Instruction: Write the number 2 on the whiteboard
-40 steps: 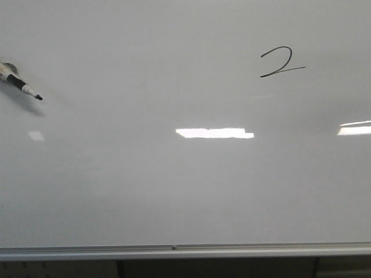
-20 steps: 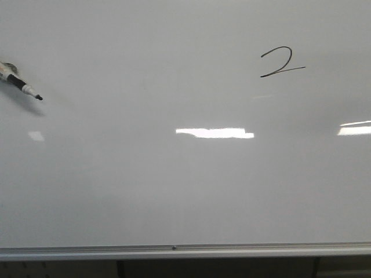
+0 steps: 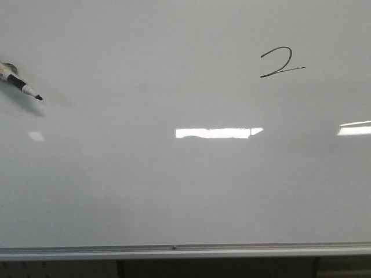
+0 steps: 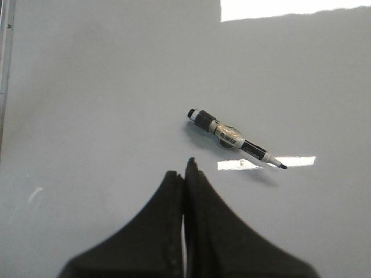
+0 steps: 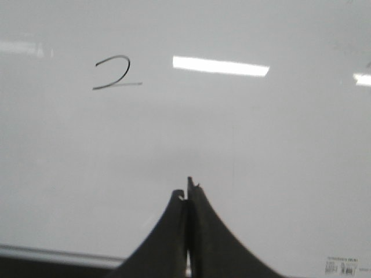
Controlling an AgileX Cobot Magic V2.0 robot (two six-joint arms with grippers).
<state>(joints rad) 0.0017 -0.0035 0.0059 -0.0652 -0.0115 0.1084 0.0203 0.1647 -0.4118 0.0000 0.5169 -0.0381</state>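
The whiteboard (image 3: pixel 174 191) fills the front view, with its silver frame edge along the bottom. A thin black handwritten number 2 (image 3: pixel 281 62) stands at the upper right; it also shows in the right wrist view (image 5: pixel 116 73). A black and white marker (image 3: pixel 20 84) lies uncapped on the board at the far left, also in the left wrist view (image 4: pixel 235 139). My left gripper (image 4: pixel 184 168) is shut and empty, a little short of the marker. My right gripper (image 5: pixel 186 190) is shut and empty over bare board, away from the 2. Neither gripper shows in the front view.
Bright rectangular light reflections (image 3: pixel 217 132) lie across the middle and right of the board. The metal frame (image 3: pixel 174 251) runs along the board's near edge, and shows in the right wrist view (image 5: pixel 52 255). A small label (image 5: pixel 343 266) sits by the board's edge.
Nothing of the task's things has moved; only the right end of the middle light reflection changed shape slightly.
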